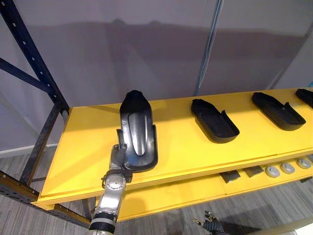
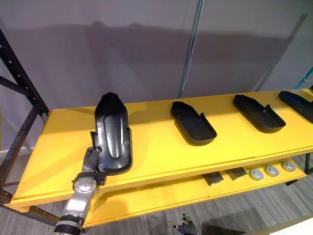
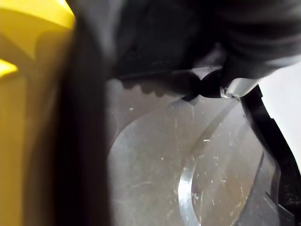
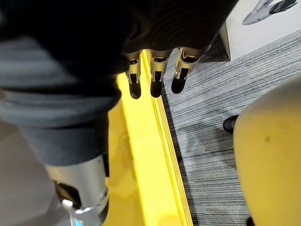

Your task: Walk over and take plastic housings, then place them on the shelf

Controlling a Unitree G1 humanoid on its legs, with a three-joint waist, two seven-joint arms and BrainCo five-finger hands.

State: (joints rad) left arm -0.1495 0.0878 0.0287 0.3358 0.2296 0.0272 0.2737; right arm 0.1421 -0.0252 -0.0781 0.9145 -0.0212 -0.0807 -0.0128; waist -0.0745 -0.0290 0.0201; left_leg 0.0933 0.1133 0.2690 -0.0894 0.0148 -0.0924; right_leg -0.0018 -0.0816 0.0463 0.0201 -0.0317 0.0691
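We face the yellow shelf (image 1: pixel 195 147), its top board running from 8 o'clock to 3 o'clock across the eye views. Three placed housings (image 1: pixel 214 120) lie flat on it in a row toward 3 o'clock, well apart from one another, the last cut by the view's edge. The housing (image 1: pixel 137 127) we are working on stands at about 8 o'clock on the board, its long axis pointing to 12 and its far end tilted up off the shelf. We judge the placing step to be in hand. The left robot hand (image 1: pixel 119 157) grips that housing at its near, 6 o'clock end, fingers curled round the left rim. The right robot hand (image 4: pixel 156 77) hangs at 6 o'clock below the shelf edge, fingers straight, holding nothing. Grey discs (image 1: pixel 287 168) sit on the lower board at 4 o'clock. Next, we judge, the far end must come down flat, with space kept from the row, before the fingers let go.
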